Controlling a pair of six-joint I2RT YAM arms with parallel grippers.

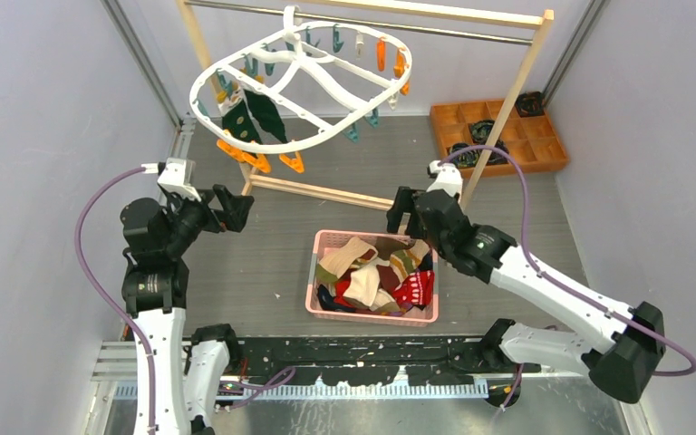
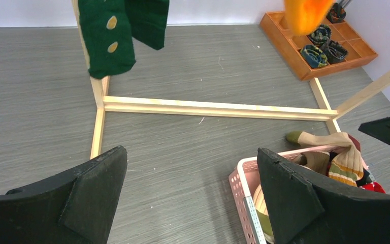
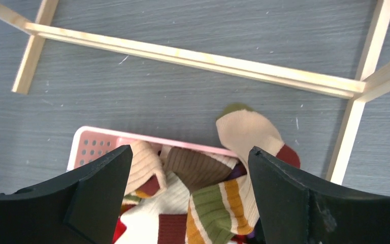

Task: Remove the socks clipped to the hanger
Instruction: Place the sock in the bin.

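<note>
The white oval hanger (image 1: 299,82) hangs by its hook from the wooden rack's rail. Two dark green socks (image 1: 252,116) are still clipped at its left end; they also show in the left wrist view (image 2: 106,38). Several loose socks (image 1: 376,276) lie heaped in a pink basket (image 1: 313,281), one beige sock (image 3: 246,132) drooping over its far rim. My left gripper (image 1: 234,210) is open and empty, below and left of the green socks. My right gripper (image 1: 401,213) is open and empty, above the basket's far edge.
The light wooden rack (image 1: 517,91) stands over the grey table, its base bar (image 2: 213,108) crossing in front of both grippers. An orange compartment tray (image 1: 498,136) with dark items sits at the back right. Orange and teal clips (image 1: 390,59) dangle from the hanger.
</note>
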